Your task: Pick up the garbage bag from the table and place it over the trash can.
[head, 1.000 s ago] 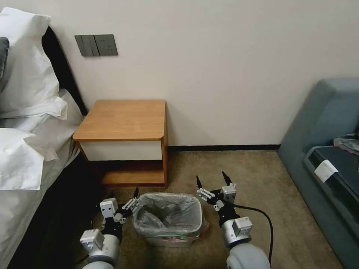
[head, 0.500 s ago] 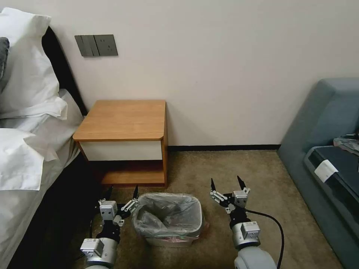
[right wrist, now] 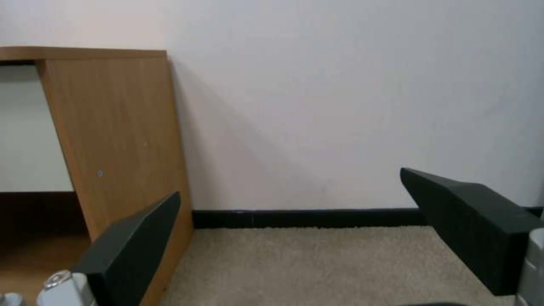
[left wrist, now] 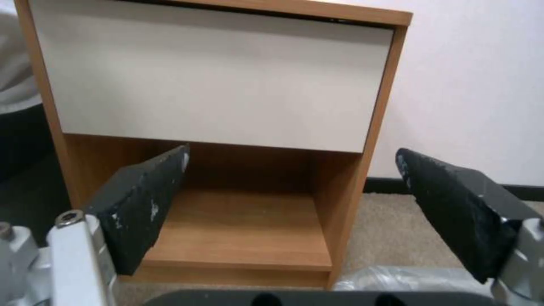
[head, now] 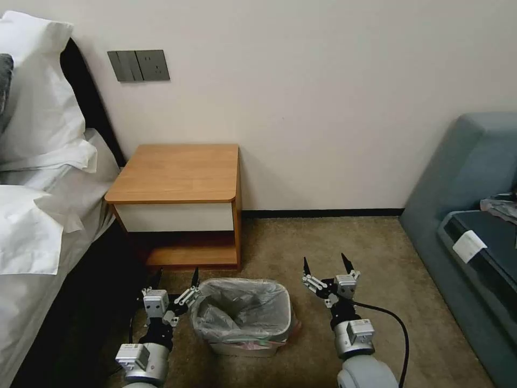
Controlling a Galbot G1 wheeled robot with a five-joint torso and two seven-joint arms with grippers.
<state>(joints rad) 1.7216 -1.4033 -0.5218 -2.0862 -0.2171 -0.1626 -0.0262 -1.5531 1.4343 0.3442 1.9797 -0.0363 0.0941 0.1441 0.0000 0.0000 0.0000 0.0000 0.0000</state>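
The grey crinkly garbage bag [head: 239, 307] lines the cream trash can [head: 243, 349] on the carpet, its edge folded over the rim with some pink showing low down. The wooden table [head: 177, 172] stands just behind it with a bare top. My left gripper [head: 176, 277] is open, close beside the bin's left rim, with nothing between its fingers. In the left wrist view the left gripper [left wrist: 292, 157] faces the table's shelf [left wrist: 238, 225], and a bit of the bag [left wrist: 408, 278] shows. My right gripper [head: 325, 264] is open to the right of the bin, apart from it. In the right wrist view the right gripper [right wrist: 290, 185] faces the wall.
A bed with white pillows [head: 32, 215] runs along the left, close to my left arm. A grey-blue sofa [head: 463, 188] fills the right side. Open carpet [head: 334, 237] lies between the table and the sofa. A black cable [head: 396, 323] trails from my right arm.
My right gripper has moved right, away from the bin's rim. My left gripper has turned slightly in place. Both stayed open, and neither moved in the last half second.
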